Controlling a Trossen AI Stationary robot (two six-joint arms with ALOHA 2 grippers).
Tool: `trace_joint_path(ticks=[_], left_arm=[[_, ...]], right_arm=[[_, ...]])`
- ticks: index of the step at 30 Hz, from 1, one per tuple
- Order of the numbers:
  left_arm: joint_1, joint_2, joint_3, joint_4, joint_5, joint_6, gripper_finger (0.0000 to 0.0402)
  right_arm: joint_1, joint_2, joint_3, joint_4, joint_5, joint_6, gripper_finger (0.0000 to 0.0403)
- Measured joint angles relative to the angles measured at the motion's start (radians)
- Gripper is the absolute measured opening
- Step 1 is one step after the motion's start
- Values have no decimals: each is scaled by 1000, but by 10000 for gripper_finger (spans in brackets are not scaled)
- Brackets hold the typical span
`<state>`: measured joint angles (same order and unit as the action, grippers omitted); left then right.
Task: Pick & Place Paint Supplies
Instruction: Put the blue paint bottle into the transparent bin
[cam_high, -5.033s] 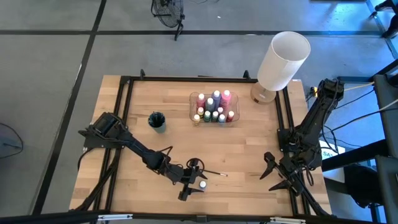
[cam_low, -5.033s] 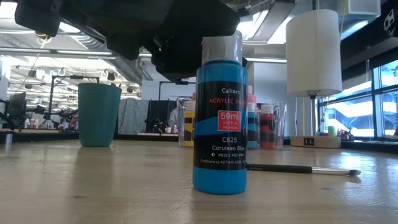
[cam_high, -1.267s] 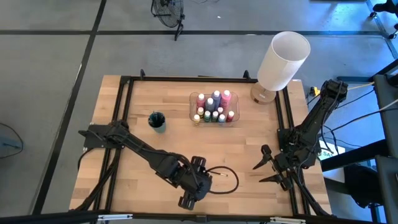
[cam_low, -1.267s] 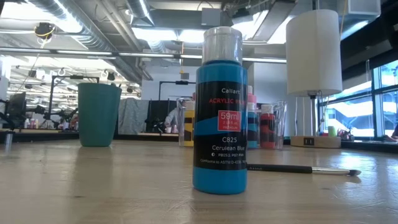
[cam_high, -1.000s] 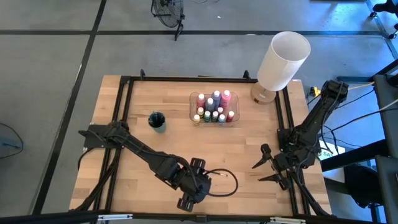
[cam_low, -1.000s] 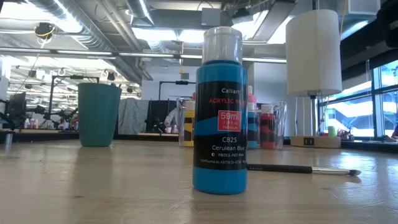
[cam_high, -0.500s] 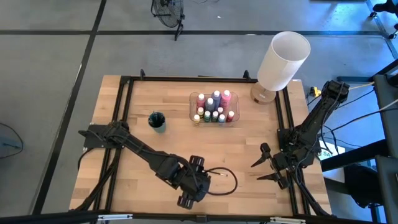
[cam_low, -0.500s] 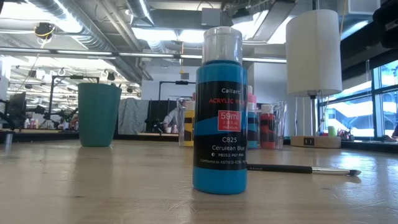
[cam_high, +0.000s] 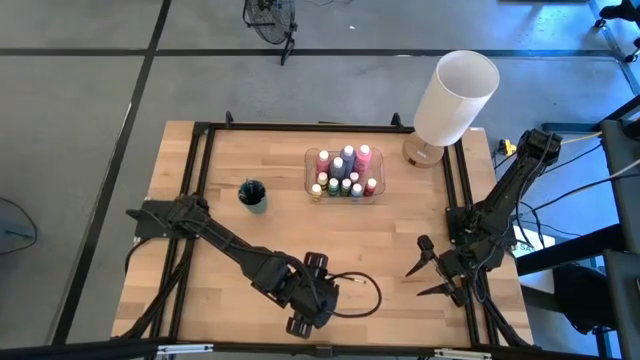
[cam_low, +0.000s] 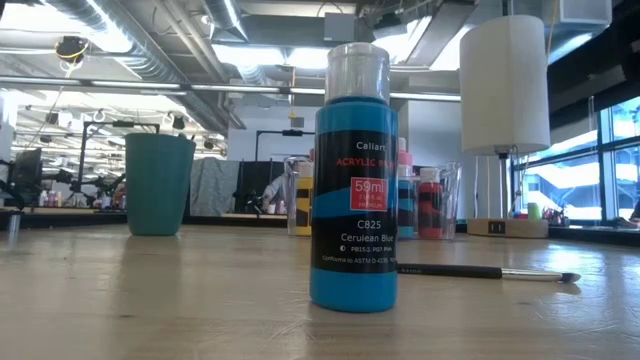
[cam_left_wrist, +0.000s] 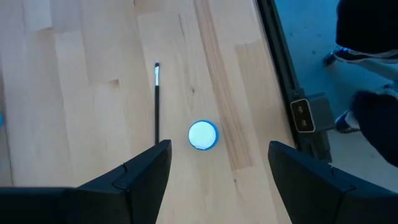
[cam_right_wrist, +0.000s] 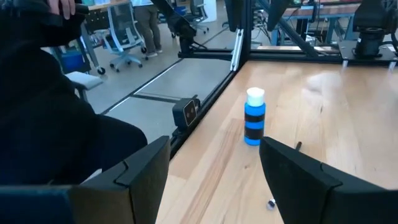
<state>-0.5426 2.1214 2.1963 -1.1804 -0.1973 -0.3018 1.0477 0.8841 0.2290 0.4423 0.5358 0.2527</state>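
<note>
While my left gripper hangs above the near edge of the table with its fingers spread and nothing between them, I read this as the approach step for the next pick. Straight below it stands the blue paint bottle, upright, with the paintbrush lying flat just beside it, apart from it. In the low view the bottle sits in front and the brush a little behind. Other bottles are already gathered in the clear tray toward the far side, and a teal cup stands to its left. My right gripper waits near the right edge, jaws apart and empty. Next I would lower the left gripper squarely over the bottle's cap, keeping clear of the brush, then close on it.
</note>
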Motion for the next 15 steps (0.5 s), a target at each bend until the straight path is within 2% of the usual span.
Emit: trace_joint_path(ticks=[15], left_arm=[[-14,35,0,18,17,148,265]], right_arm=[[0,0,0,6,3,28,252]])
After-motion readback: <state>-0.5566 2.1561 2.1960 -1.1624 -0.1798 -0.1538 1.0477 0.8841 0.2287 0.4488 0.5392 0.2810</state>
